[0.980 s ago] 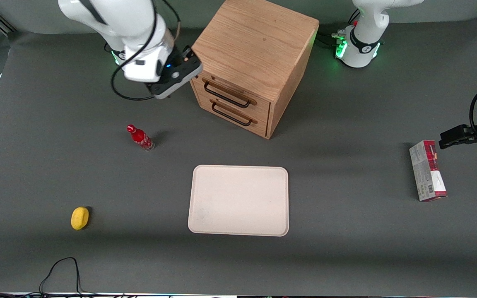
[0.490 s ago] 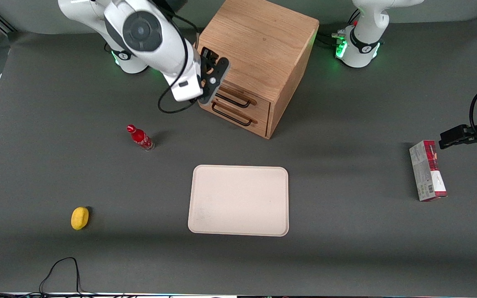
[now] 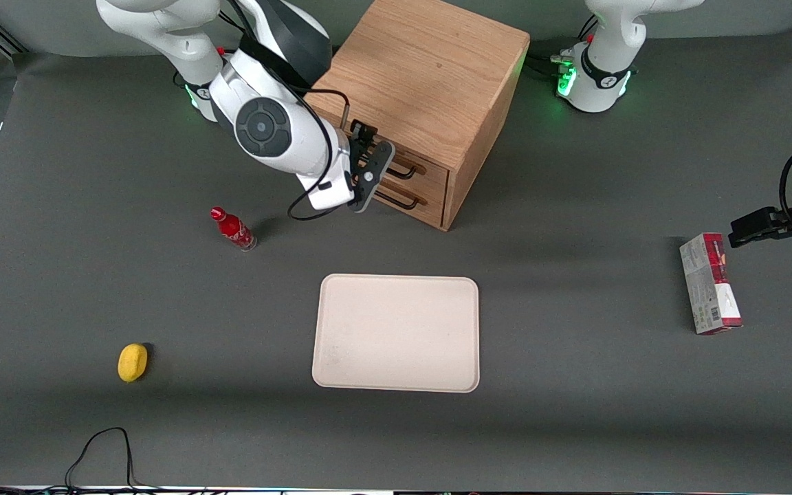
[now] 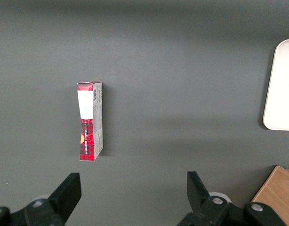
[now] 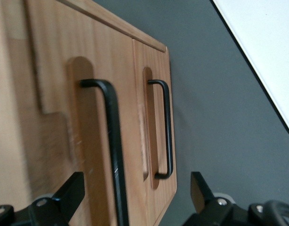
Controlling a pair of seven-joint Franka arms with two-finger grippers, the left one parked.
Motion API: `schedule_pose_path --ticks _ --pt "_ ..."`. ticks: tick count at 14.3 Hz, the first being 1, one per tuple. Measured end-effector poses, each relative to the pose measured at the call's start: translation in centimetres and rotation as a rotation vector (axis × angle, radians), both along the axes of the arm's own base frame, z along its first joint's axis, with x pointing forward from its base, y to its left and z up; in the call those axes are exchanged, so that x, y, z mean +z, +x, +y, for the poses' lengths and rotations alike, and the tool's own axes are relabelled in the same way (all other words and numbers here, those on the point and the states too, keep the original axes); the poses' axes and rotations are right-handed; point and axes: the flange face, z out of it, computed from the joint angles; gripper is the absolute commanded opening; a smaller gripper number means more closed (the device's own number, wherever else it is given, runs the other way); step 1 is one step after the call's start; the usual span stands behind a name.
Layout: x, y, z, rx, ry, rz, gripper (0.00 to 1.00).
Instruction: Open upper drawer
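Observation:
The wooden cabinet (image 3: 423, 75) stands at the back of the table with both drawers shut. The upper drawer (image 3: 432, 176) has a long black wire handle (image 3: 407, 169), partly hidden by my arm in the front view. In the right wrist view this handle (image 5: 114, 146) runs between my fingers, with the lower drawer's handle (image 5: 167, 132) beside it. My right gripper (image 3: 377, 159) is open just in front of the drawer fronts and faces them. Its fingers (image 5: 73, 192) straddle the upper handle without touching it, and the gripper (image 5: 135, 187) holds nothing.
A red bottle (image 3: 233, 229) stands on the table toward the working arm's end. A yellow object (image 3: 133, 361) lies nearer the front camera. A beige tray (image 3: 396, 333) lies in front of the cabinet. A red and grey box (image 3: 710, 283) lies toward the parked arm's end.
My right arm has swung from beside the cabinet's corner to in front of the drawers. The gripper now faces the drawer fronts. The drawers have not moved.

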Motion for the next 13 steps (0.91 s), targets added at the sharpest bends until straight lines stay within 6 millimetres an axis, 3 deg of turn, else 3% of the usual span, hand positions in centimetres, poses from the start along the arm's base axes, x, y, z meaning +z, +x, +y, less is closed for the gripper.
schedule_pose_path --ticks 2,6,13 --pt "-1.8 -0.5 0.6 -0.009 0.015 -0.03 1.0" --pt "-3.5 -0.9 0.6 0.001 0.005 -0.048 1.0" --pt "-3.4 -0.2 0.3 0.029 -0.024 -0.115 1.0"
